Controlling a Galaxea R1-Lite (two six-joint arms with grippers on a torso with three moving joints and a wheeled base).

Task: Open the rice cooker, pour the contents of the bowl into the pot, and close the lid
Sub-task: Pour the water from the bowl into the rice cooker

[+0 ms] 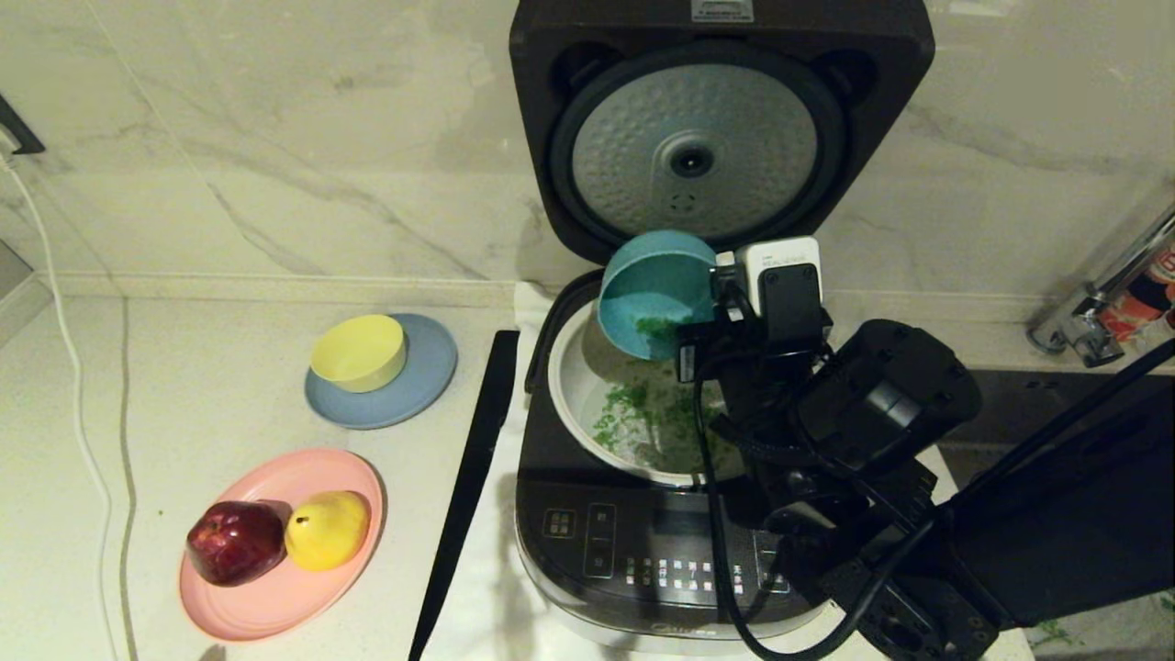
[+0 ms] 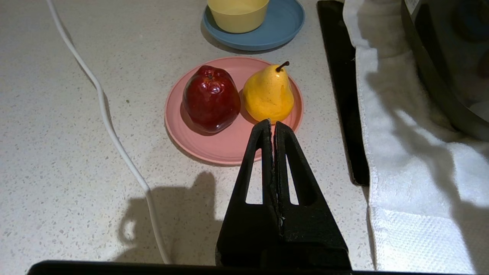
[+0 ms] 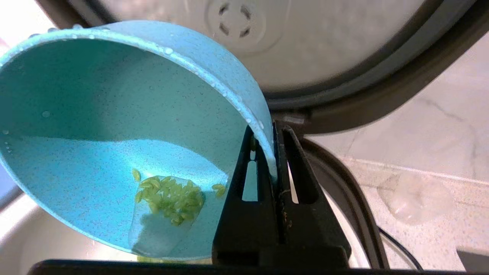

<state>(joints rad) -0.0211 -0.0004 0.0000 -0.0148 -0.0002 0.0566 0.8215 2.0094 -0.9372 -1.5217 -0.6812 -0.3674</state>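
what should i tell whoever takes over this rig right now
Right gripper: shut on the rim of the small teal-blue plastic bowl, tipped over the round white inner pot.
Left gripper: shut, empty, parked above the counter near the pink plate.
Done: dark grey hinged lid up; most chopped green bits in the pot.
Left: a wet clump clings inside the bowl; finish pouring, put bowl down, close lid.
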